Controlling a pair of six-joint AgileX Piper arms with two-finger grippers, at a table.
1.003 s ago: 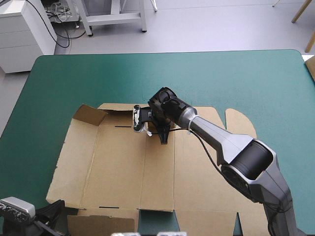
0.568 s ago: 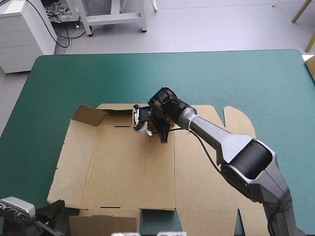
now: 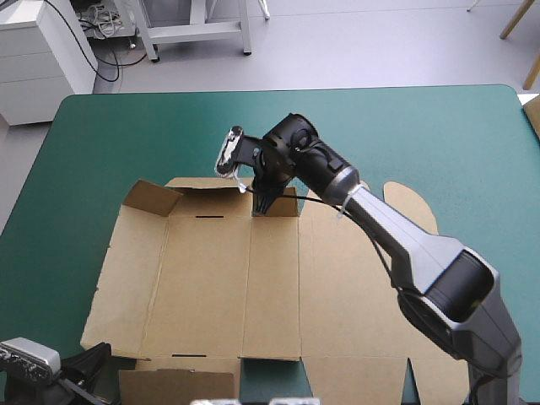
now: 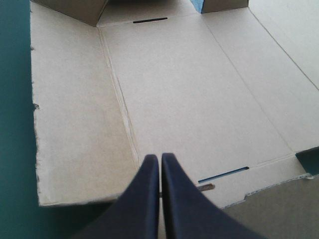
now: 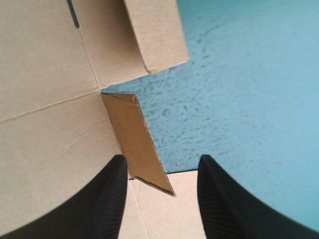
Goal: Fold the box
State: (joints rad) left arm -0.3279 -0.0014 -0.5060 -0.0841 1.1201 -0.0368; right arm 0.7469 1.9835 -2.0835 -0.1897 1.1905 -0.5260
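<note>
Box [image 3: 211, 287] is laid flat on counter [image 3: 126, 135]. Right tool [image 5: 162, 162] is spread apart at far flap [image 5: 137, 144], left tool [image 4: 160, 158] pressed together over near edge. Flap should be pinched and lifted next.

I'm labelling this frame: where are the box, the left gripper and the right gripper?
box [image 3: 202, 287]: high view, flat middle panel.
left gripper [image 4: 160, 158]: left wrist view, shut fingertips.
right gripper [image 5: 162, 162]: right wrist view, between open fingertips.
</note>
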